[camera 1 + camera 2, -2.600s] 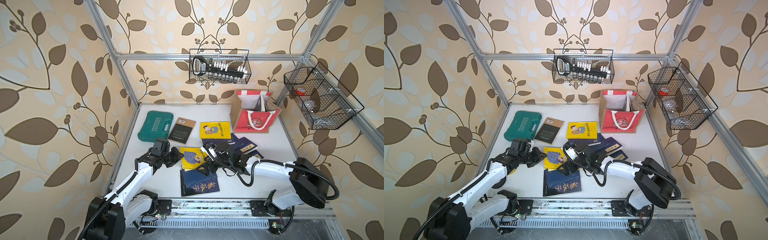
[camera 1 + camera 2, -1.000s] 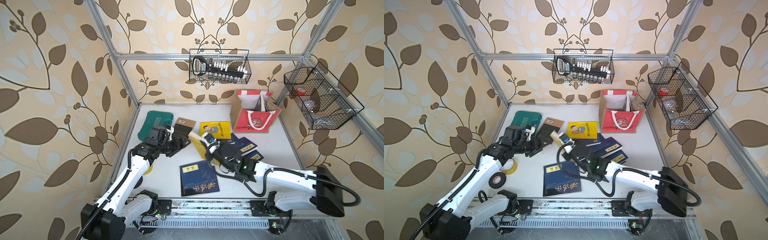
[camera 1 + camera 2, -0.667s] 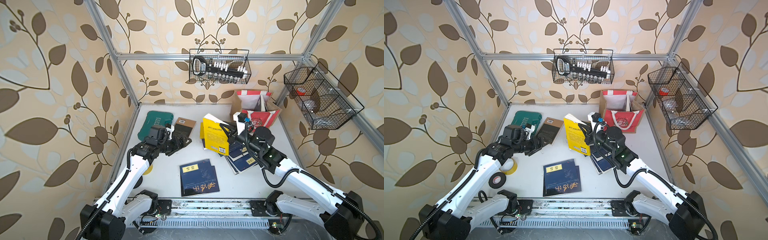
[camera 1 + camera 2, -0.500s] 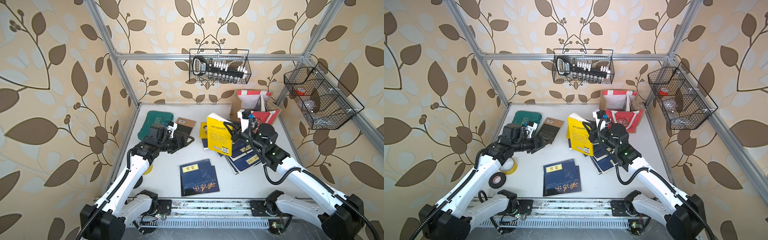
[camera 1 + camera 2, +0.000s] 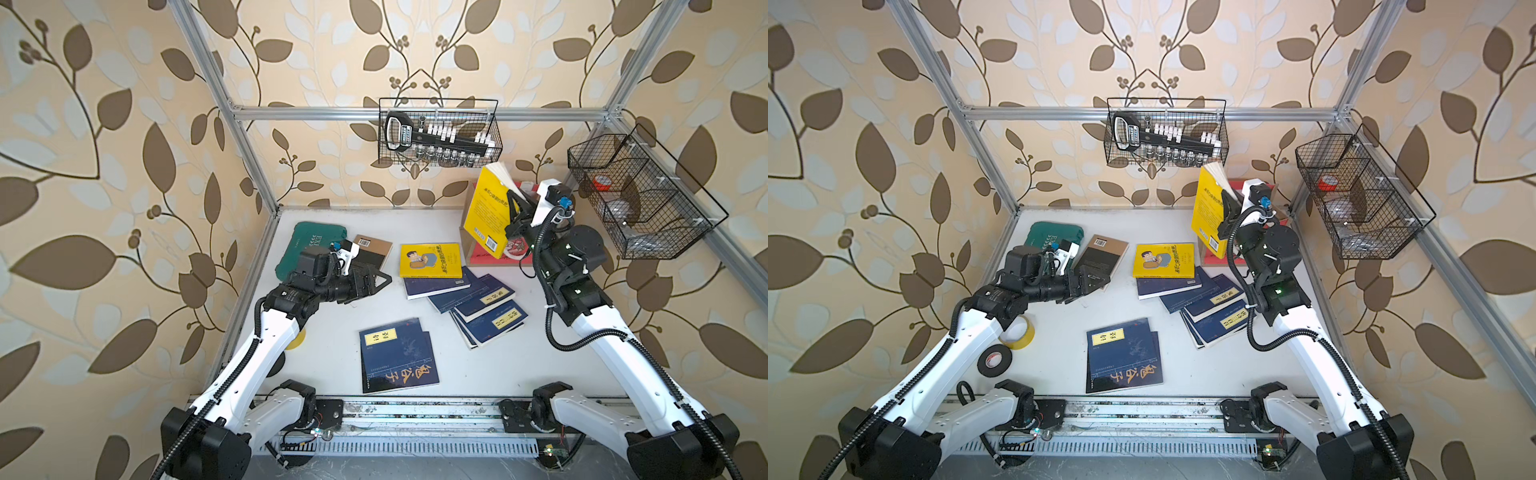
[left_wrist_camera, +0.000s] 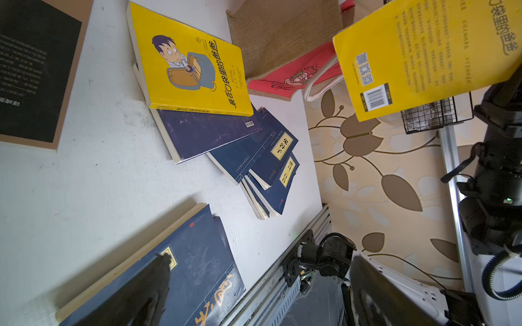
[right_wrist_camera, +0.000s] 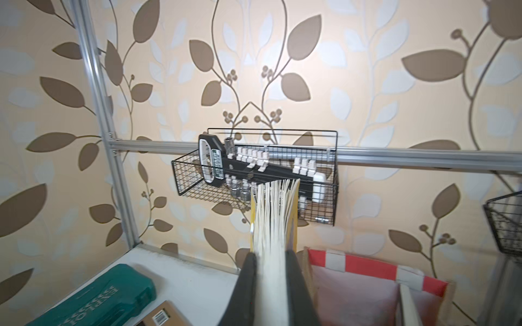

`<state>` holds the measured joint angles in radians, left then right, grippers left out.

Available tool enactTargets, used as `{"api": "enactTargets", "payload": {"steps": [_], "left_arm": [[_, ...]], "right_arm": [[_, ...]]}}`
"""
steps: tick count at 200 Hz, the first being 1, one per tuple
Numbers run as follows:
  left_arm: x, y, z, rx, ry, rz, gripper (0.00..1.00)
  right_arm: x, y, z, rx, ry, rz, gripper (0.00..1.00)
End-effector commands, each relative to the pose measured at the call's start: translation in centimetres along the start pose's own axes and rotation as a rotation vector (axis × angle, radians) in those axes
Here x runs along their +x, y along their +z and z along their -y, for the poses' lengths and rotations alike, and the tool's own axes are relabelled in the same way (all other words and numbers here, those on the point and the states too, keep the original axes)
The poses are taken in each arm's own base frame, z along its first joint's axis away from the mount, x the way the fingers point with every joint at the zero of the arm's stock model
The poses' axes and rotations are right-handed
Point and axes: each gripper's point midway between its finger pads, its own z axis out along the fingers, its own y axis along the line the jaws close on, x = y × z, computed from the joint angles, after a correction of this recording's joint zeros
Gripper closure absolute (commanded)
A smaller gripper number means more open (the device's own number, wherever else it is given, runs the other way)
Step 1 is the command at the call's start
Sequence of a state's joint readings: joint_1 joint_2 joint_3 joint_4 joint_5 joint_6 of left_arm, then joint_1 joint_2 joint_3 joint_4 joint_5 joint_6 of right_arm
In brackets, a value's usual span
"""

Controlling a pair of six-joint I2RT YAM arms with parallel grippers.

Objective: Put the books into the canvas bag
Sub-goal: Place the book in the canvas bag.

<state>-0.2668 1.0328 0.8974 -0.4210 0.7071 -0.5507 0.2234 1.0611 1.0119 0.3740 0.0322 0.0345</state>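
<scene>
My right gripper [image 5: 517,212] is shut on a yellow book [image 5: 488,208], held upright in the air in front of the canvas bag [image 5: 482,252] and hiding most of it. The right wrist view shows its fanned pages [image 7: 272,220] between my fingers, with the bag's white lining [image 7: 353,290] just beside. More books lie on the table: a yellow cartoon one [image 5: 430,260], a navy stack [image 5: 478,307], a large navy pair [image 5: 397,357] and a black one [image 5: 372,251]. My left gripper [image 5: 380,280] is open and empty, raised above the table by the black book.
A green tool case [image 5: 309,245] lies at the back left. One wire basket [image 5: 438,137] hangs on the back rail and another wire basket [image 5: 640,199] on the right rail. A yellow tape roll [image 5: 1017,332] and a black tape roll [image 5: 994,360] sit under the left arm.
My right gripper has carried the yellow book from the table's middle up and to the back right, in front of the bag. The left gripper has risen from beside the yellow book's old place and opened.
</scene>
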Motion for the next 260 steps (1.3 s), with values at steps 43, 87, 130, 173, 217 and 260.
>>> {"api": "enactTargets", "payload": {"steps": [43,87,130,173,217,260], "left_arm": [[-0.5,-0.7,3.2,0.141,0.106,-0.011,0.01],[-1.0,-1.6,4.5,0.13,0.193,-0.001,0.01],[-1.0,-1.1,3.9,0.125,0.17,-0.007,0.01],[-0.9,-1.5,3.8,0.108,0.183,0.005,0.01],[-0.8,-1.4,3.7,0.106,0.181,0.005,0.01],[-0.8,-1.5,3.8,0.107,0.184,0.008,0.01]], "right_arm": [[-8.2,1.1,8.1,0.21,-0.129,0.292,1.0],[-8.6,3.2,12.0,0.202,-0.083,0.331,1.0],[-8.0,5.1,12.5,0.179,-0.027,0.339,1.0],[-5.6,6.3,13.7,0.206,0.032,0.328,1.0],[-2.5,7.1,14.6,0.233,0.092,0.302,1.0],[1.1,8.0,14.6,0.278,0.076,0.25,1.0]]}}
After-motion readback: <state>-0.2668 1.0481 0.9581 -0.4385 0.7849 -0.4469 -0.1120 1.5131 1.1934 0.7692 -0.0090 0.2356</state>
